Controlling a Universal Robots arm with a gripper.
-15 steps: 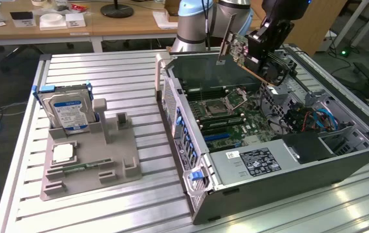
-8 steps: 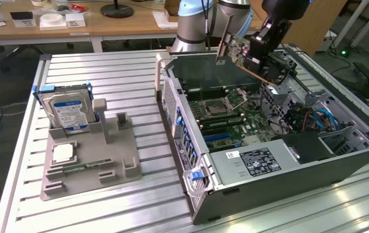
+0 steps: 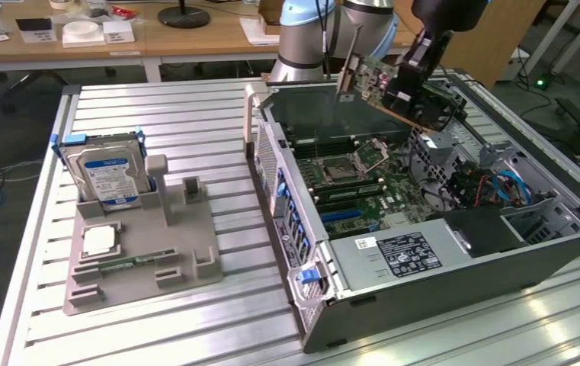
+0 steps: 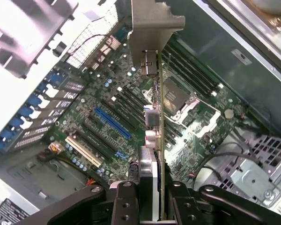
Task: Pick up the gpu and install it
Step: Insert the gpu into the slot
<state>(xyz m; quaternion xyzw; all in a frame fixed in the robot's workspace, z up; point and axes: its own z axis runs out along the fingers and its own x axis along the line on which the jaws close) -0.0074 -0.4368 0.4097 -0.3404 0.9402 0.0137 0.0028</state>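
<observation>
The gpu (image 3: pixel 373 81), a green card with a silver bracket, hangs tilted in the air above the back of the open computer case (image 3: pixel 422 267). My gripper (image 3: pixel 408 85) is shut on it from above. In the wrist view the gpu (image 4: pixel 155 136) is seen edge-on between my fingers (image 4: pixel 124 204), its silver bracket (image 4: pixel 152 23) pointing away from the camera. Below it lies the motherboard (image 4: pixel 107 101) with a blue slot (image 4: pixel 112 123) and a white slot (image 4: pixel 84 151). The card hangs apart from the board.
On the exterior view's left a grey fixture (image 3: pixel 183 252) holds a silver hard drive (image 3: pixel 107 171) with a blue label, a processor chip (image 3: pixel 100 240) and a memory stick (image 3: pixel 127 263). Case walls and a drive cage (image 3: pixel 533 221) surround the motherboard (image 3: pixel 361 183). Cables (image 3: pixel 503 187) lie inside.
</observation>
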